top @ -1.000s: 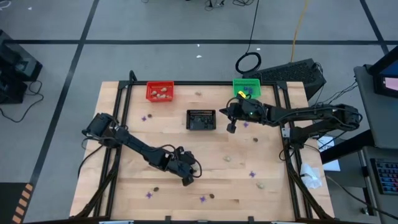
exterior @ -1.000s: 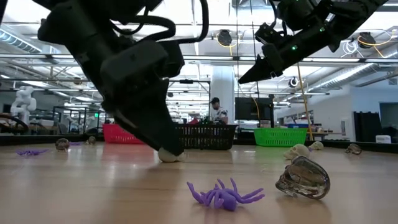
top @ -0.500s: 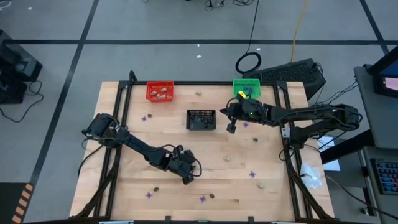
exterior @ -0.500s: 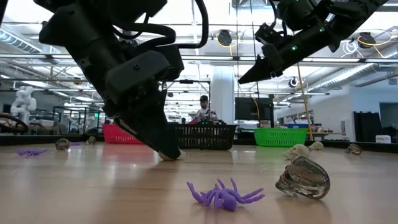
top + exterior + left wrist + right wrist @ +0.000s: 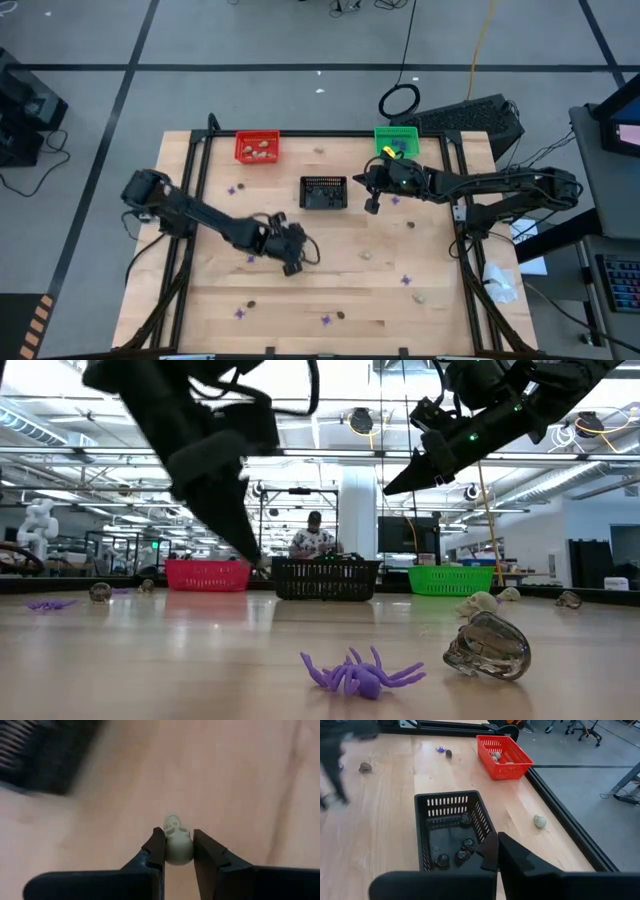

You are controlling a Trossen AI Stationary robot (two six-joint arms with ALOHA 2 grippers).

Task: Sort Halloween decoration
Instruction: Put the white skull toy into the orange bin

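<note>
The Halloween decoration lies scattered on the wooden table: a purple spider [image 5: 360, 672], a dark glassy skull [image 5: 488, 645], pale skulls [image 5: 482, 602] and more small pieces [image 5: 366, 255]. My left gripper [image 5: 293, 268] is near the table's middle, left of centre and above the board. It is shut on a pale beige skull [image 5: 176, 840]. My right gripper [image 5: 372, 207] hangs shut and holding nothing in the air beside the black basket [image 5: 323, 192]. My left gripper pinches the pale skull by its two sides [image 5: 189, 845] between its two fingers [image 5: 156, 847], right at their free ends. The fingers slant down from the table's left side. The skull is lifted clear of the table, its face turned up toward the left wrist camera.
A red basket [image 5: 257, 147] with pale pieces and a green basket [image 5: 396, 140] stand at the far edge. The black basket [image 5: 451, 832] between them holds dark pieces. A dark frame rail [image 5: 560, 815] borders the board. A person [image 5: 313, 540] stands in the room beyond.
My left gripper has shut on the pale skull where it lay on the table. It has then risen and moved toward the far edge, tipping less steeply. The skull now hangs clear of the board. My right arm has kept still.
</note>
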